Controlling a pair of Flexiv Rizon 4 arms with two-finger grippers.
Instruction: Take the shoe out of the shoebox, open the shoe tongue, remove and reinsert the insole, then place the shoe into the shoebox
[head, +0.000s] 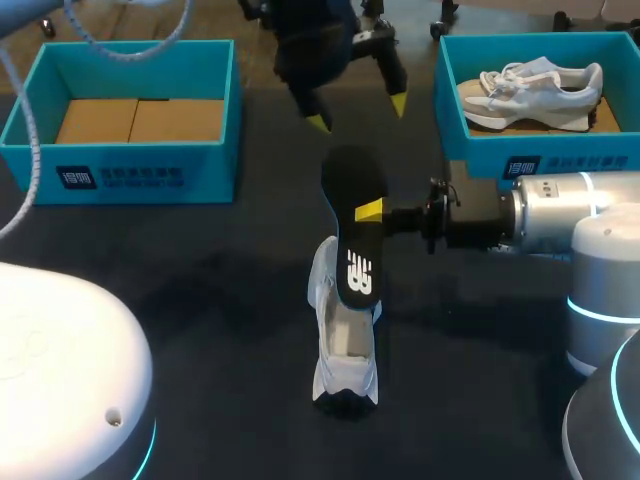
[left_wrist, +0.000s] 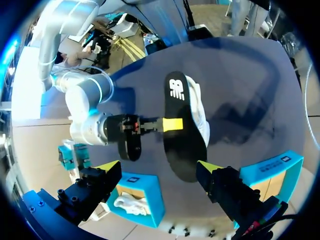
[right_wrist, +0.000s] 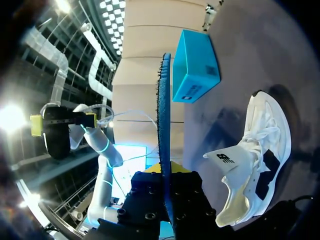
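A white shoe lies on the dark table, its tongue pulled up and its opening bare. The black insole hangs slanted above the shoe, lower end near the opening, with my right gripper shut on its edge from the right. The right wrist view shows the insole edge-on between that gripper's fingers, the shoe beside it. My left gripper hangs open beyond the insole's far end, empty. In the left wrist view the insole lies ahead of the left gripper, apart from it.
A blue shoebox stands at the back left with only cardboard inside. A second blue shoebox at the back right holds another white shoe. My right arm lies just in front of that box.
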